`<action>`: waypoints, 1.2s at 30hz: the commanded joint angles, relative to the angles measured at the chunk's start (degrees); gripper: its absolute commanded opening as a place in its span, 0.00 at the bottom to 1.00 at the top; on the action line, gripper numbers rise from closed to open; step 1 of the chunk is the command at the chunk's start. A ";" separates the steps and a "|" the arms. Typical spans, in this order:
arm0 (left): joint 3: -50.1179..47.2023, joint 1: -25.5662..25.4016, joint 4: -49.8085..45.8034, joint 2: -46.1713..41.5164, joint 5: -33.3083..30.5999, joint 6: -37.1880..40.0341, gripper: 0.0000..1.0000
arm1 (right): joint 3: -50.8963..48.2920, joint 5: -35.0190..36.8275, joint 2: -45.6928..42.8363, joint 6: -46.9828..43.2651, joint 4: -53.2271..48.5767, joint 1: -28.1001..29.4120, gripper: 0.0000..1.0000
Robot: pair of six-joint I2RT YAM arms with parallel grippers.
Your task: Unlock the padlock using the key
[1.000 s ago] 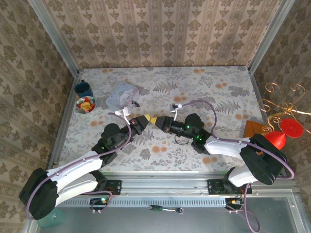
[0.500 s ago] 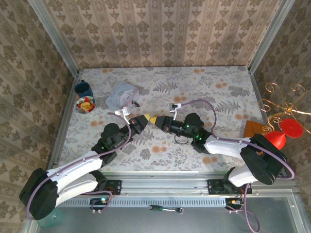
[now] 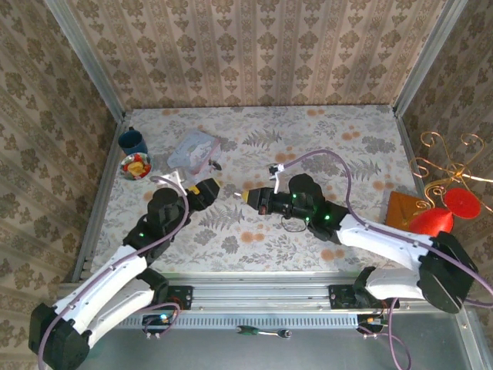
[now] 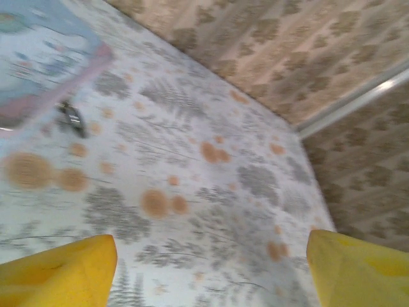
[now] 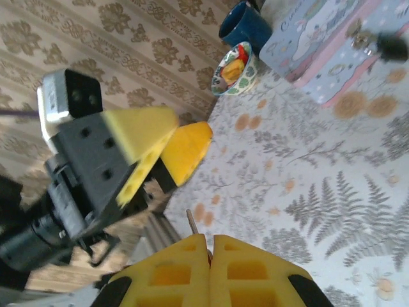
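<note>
My right gripper (image 3: pixel 250 197) is shut on the key (image 5: pixel 192 222). The key's thin metal blade sticks out from between the yellow fingers (image 5: pixel 172 268), and its tip (image 3: pixel 237 196) points left. My left gripper (image 3: pixel 203 187) hangs open just to the left of it, apart from the key, with nothing between its yellow fingers (image 4: pixel 57 268). It faces me in the right wrist view, the left gripper (image 5: pixel 167 137) close ahead. A small dark padlock (image 3: pixel 215 164) with a metal piece lies on the table beside the pastel box, blurred (image 4: pixel 71 115) (image 5: pixel 377 41).
A pastel box (image 3: pixel 192 149) lies at the back left, with a blue mug (image 3: pixel 132 142) and a bowl of fruit (image 3: pixel 136 166) further left. A brown board (image 3: pixel 404 206), a red object (image 3: pixel 441 220) and a gold wire stand (image 3: pixel 447 166) sit at the right edge.
The two grippers met tip to tip. My left gripper has now opened and drawn back to the left. The right gripper stays shut with the key.
</note>
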 commanded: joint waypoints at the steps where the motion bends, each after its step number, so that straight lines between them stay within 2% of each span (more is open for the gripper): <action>1: 3.85 2.80 -13.43 0.98 -1.75 8.88 0.80 | 1.30 7.24 -3.98 -12.07 -13.38 0.50 0.00; 5: 6.75 4.79 -15.67 6.39 -1.42 10.59 0.80 | 0.54 9.13 -7.77 -18.66 -18.39 0.50 0.00; 10: 11.41 4.71 -13.27 18.68 -0.32 10.72 0.78 | -2.11 10.09 -14.67 -26.17 -21.52 0.59 0.00; 13: 14.96 4.45 -11.68 26.76 -0.58 10.73 0.76 | -5.32 10.19 -19.07 -29.08 -20.26 0.68 0.00; 18: 19.13 4.44 -6.79 38.24 -3.36 9.84 0.73 | -13.22 9.87 -22.88 -29.49 -12.31 0.68 0.00; 25: 28.11 4.87 -5.75 53.42 -9.00 10.24 0.71 | -15.92 8.44 -25.56 -34.71 -13.48 0.68 0.00; 27: 29.87 5.42 -4.05 56.97 -8.90 10.71 0.70 | -17.37 9.20 -26.92 -36.82 -13.25 0.69 0.00; 30: 29.22 6.61 4.11 60.49 -8.17 11.39 0.67 | -20.98 12.89 -29.29 -40.85 -12.43 0.68 0.00; 36: 32.53 7.81 5.78 65.41 -11.60 11.36 0.65 | -21.71 12.41 -30.89 -40.91 -13.28 0.68 0.00</action>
